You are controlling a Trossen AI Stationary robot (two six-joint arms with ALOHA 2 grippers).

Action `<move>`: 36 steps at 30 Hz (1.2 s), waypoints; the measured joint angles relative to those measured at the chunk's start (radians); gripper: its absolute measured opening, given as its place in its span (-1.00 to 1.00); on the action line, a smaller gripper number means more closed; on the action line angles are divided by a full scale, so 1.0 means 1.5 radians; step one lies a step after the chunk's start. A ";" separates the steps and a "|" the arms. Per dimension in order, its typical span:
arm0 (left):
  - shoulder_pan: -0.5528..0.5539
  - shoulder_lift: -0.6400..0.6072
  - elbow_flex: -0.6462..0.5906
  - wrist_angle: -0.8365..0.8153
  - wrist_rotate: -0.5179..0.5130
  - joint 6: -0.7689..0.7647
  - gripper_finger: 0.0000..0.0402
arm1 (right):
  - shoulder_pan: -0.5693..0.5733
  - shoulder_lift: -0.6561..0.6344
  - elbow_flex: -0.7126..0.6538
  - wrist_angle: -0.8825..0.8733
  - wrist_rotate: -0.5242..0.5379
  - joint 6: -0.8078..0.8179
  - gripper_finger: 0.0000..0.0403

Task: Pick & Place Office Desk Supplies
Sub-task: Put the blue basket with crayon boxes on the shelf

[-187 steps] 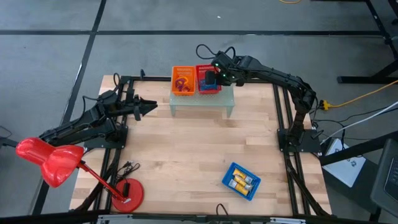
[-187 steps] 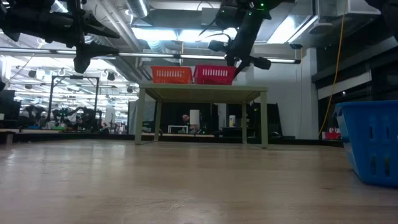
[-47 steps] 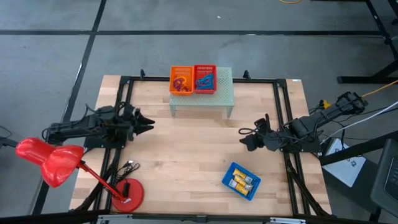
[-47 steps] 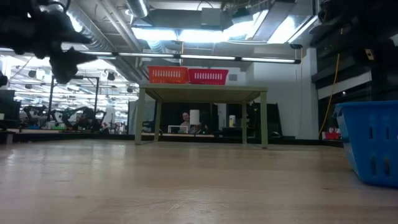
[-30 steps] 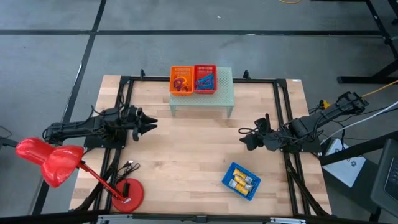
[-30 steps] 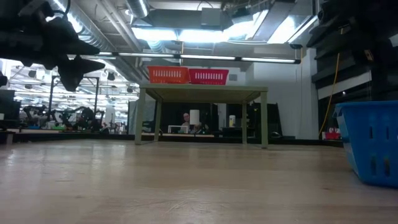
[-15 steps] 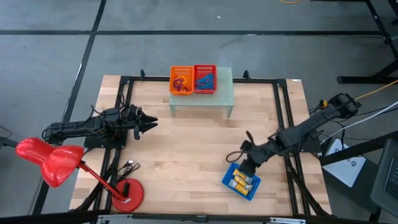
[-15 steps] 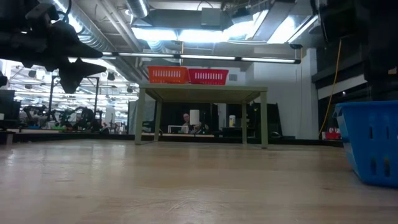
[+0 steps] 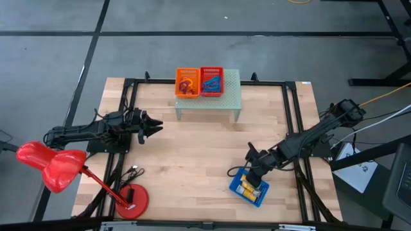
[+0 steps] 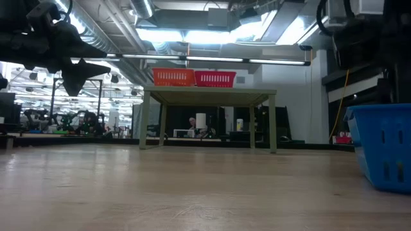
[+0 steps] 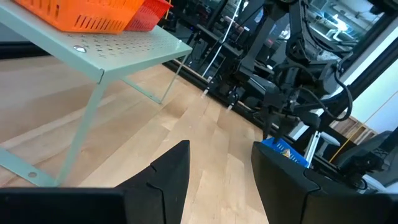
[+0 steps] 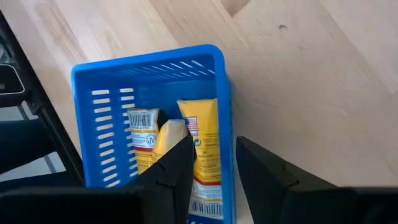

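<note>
Yellow-and-silver blocks lie in a blue basket on the table at the near right. My right gripper is open and slants down over that basket. In the right wrist view one finger is over the blocks and the other is outside the basket's wall; I see no touch. An orange basket with rings and a red basket with blue clips stand on a pale green stand at the far middle. My left gripper waits open and level at the table's left.
A big red desk lamp with a round base stands at the near left corner. Black frame rails run along both sides of the table. Bare wood lies between the stand and the blue basket.
My right gripper has swung from the red basket on the stand toward the near edge and down, tipping its fingers downward and rolling, until it stands over the blue basket. The gap between its fingers has widened.
</note>
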State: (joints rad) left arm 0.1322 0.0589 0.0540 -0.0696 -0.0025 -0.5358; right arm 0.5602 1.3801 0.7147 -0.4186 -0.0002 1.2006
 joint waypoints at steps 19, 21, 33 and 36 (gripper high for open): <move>0.001 0.056 -0.028 0.050 -0.001 -0.001 -0.16 | -0.002 0.078 0.000 -0.009 -0.032 0.015 -0.66; 0.001 0.059 -0.028 0.050 -0.001 -0.001 -0.16 | -0.004 0.078 0.000 -0.008 -0.044 0.017 -0.83; 0.001 0.058 -0.028 0.050 -0.001 -0.001 -0.16 | -0.026 0.078 0.036 -0.008 -0.051 0.048 -0.97; 0.001 0.055 -0.028 0.050 -0.001 0.000 -0.16 | -0.041 0.078 0.071 -0.011 -0.034 0.049 -0.98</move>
State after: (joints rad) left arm 0.1341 0.1409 0.0113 0.0055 -0.0032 -0.5364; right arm 0.4981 1.4975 0.8211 -0.4352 -0.0512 1.2735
